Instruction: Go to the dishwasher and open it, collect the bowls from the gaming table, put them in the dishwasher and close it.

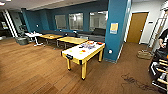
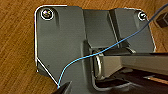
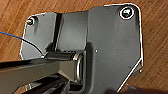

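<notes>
The gaming table (image 1: 75,55), white-topped with light wooden legs, stands in the middle of the room ahead of me, one corner turned toward me. Colourful game boxes (image 1: 88,45) lie on its far half. Small bright spots sit on its near half: an orange-red one (image 1: 83,51) and a yellowish one (image 1: 75,52), possibly the bowls, though too small to tell. The dishwasher is out of view. Both wrist views look down on wooden floor (image 2: 17,50) past my own dark plates.
A blue pillar (image 1: 115,27) rises just right of the table. Yellow-wood tables (image 1: 72,40) and a grey sofa (image 1: 97,33) stand behind it. A person (image 1: 163,38) and a dark rack (image 1: 160,70) are at the right edge. Loose cable (image 1: 130,80) lies on the floor.
</notes>
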Tool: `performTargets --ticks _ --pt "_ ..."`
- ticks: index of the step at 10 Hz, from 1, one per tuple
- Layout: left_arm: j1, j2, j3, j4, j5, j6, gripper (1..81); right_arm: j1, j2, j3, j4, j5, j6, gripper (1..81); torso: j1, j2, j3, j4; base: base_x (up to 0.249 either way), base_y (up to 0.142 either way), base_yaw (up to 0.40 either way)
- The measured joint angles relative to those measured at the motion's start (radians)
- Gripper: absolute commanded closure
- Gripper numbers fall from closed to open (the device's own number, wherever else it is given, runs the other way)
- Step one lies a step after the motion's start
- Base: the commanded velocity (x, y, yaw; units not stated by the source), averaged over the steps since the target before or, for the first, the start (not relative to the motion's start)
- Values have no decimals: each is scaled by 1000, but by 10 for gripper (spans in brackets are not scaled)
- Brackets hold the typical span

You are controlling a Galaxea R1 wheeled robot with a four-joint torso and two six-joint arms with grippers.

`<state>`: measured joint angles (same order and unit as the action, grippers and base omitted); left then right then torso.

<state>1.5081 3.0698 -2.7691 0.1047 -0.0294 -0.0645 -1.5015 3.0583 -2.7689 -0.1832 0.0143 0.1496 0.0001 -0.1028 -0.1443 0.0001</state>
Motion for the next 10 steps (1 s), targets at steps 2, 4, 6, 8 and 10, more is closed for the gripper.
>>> performTargets --ticks 2,4,6,8,10 --pt "0 3 0 0 0 0 10 0 -2 0 0 0 0 10 0 0 0 0 127 62 0" --pt "0 3 2 0 1 0 10 0 -2 0 0 0 0 10 0 0 0 0 127 61 0" --pt "0 3 2 0 0 0 10 0 0 0 0 0 0 10 0 0 0 0 135 62 0" --pt "0 2 2 0 0 0 10 0 0 0 0 0 0 10 0 0 0 0 141 0 0" --pt "0 0 1 0 0 0 10 0 3 0 0 0 0 10 0 0 0 0 143 0 0"
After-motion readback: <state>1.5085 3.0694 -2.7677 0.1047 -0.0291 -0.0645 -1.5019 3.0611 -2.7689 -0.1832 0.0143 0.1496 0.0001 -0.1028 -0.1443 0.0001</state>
